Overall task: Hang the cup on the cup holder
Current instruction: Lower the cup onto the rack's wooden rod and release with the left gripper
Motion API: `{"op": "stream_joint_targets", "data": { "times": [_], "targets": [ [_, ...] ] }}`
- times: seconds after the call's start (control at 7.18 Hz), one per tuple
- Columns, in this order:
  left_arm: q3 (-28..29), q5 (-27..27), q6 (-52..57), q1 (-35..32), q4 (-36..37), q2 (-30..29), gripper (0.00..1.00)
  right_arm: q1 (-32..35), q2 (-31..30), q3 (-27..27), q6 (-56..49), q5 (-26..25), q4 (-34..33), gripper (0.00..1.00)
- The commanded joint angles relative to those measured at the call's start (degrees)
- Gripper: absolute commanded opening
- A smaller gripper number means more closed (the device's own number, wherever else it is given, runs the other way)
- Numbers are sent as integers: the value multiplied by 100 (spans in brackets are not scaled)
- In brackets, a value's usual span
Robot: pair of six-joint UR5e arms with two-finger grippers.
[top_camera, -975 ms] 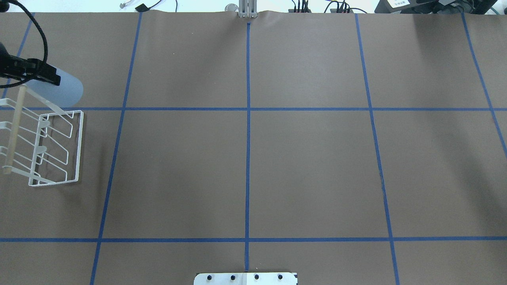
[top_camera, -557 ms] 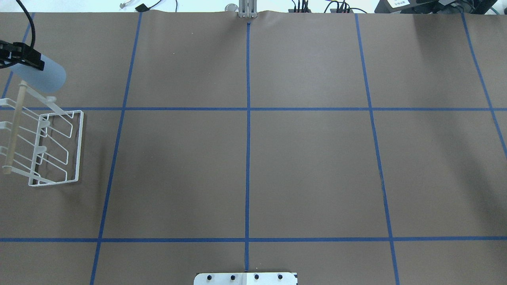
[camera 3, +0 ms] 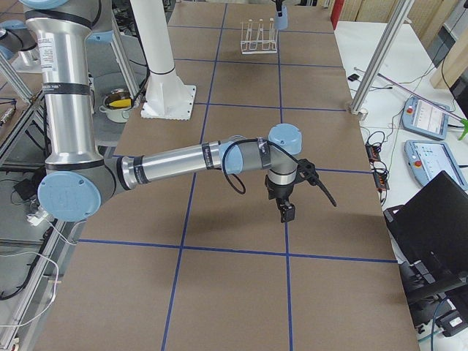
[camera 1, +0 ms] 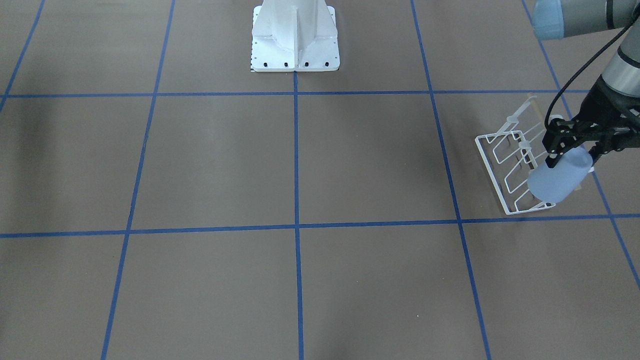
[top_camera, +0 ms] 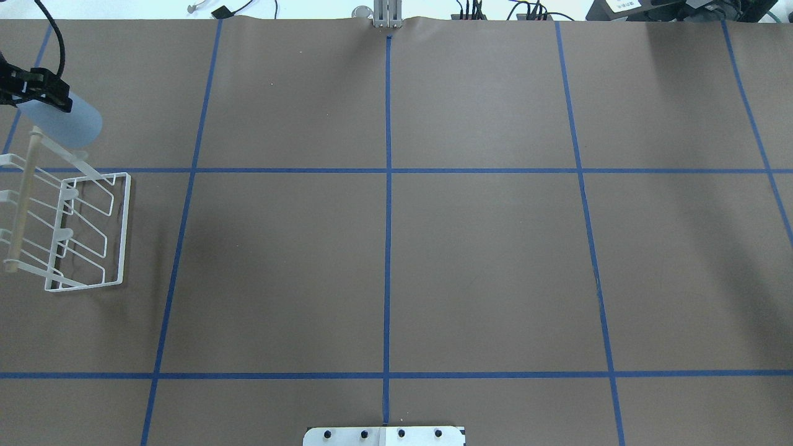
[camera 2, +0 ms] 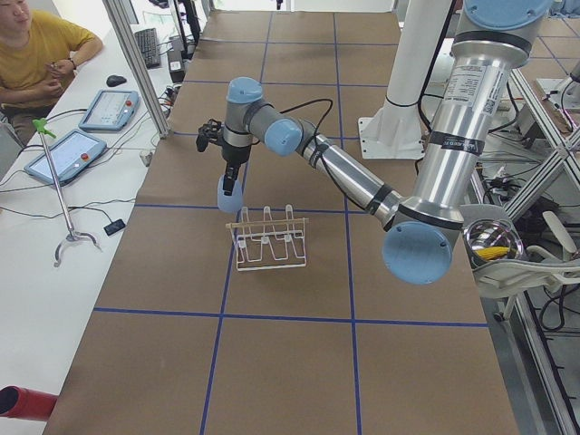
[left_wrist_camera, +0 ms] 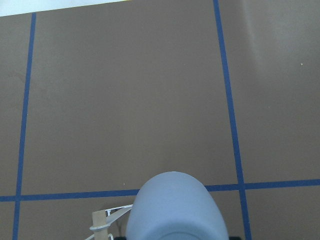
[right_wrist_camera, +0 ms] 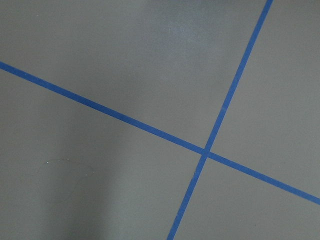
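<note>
**While clamped in the left gripper (camera 1: 574, 154), the cup (camera 1: 552, 180) hangs at the far end of the cup holder (top_camera: 126, 229)**

Where the cup holder's wooden rod (top_camera: 22, 198) ends on the side away from the robot, the pale blue cup is held in the air. It is tilted, and its rounded base points down and away from the wrist. The black fingers (camera 1: 552, 159) are closed on the cup's upper end, one on each side. In the left wrist view the cup's base fills the lower middle, with the rod's tip and a white wire loop just beside it at lower left. The cup sits on none of the slanted prongs. Whether it touches the rod's tip cannot be told, though from the side it appears just above it.

The cup holder stands upright on its rectangular base frame on the brown table (top_camera: 483, 260). A strip of blue tape (top_camera: 388, 248) passes under the end of the cup holder nearest the cup. The robot's white pedestal (camera 1: 295, 35) stands well apart from the cup holder, at the middle of the table's near edge.

The right gripper (camera 3: 287, 213) hangs over the table well apart from the cup holder, toward the opposite end, pointing down near a crossing of tape lines. Only the side camera shows it, so whether its jaws are apart or together cannot be told.
</note>
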Motion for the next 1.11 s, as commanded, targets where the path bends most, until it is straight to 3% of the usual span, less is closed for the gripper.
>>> {"op": "stream_joint_targets", "data": {
  "times": [0.0,0.97],
  "targets": [
    [19,-288,-9,10,3,18,0,-6,-5,-5,0,0,9,100],
    [448,-228,0,370,-76,71,0,-67,4,-5,62,-9,9,100]
  ]
}}
